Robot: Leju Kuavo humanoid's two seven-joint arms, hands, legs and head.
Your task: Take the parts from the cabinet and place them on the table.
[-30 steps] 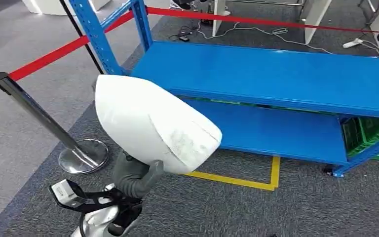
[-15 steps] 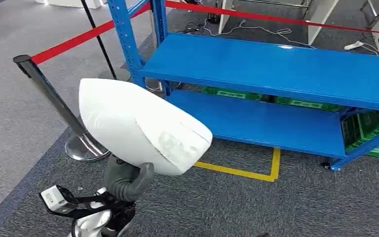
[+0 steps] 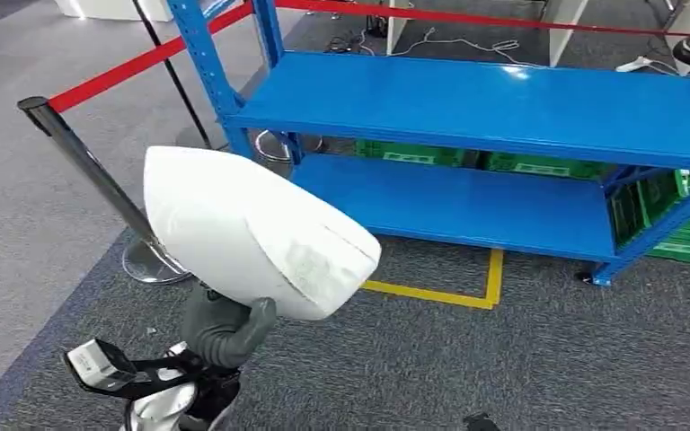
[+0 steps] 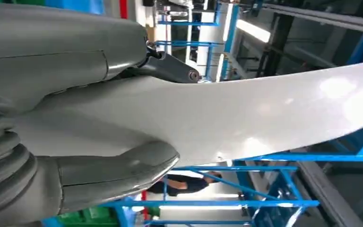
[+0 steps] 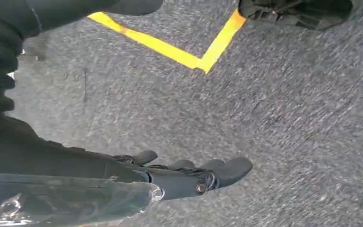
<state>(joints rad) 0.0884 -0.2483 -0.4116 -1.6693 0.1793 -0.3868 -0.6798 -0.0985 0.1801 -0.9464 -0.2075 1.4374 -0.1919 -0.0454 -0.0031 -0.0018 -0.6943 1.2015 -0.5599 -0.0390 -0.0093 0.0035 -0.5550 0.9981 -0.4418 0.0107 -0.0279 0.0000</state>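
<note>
The robot's left hand point(image 3: 225, 328) is matte grey, with a thick rounded thumb and a ribbed, bellows-like grey cover at the wrist. Below it, the left arm point(image 3: 166, 404) is glossy silver, crossed by black straps and cables that carry a small boxy silver-and-black camera unit point(image 3: 99, 364). From the wrist camera, the right hand point(image 5: 170, 177) has darker, nearly black fingers point(image 5: 231, 168) with rounded tips and a small metal pivot screw; a clear, crinkled plastic film seems to wrap the part beside it.
</note>
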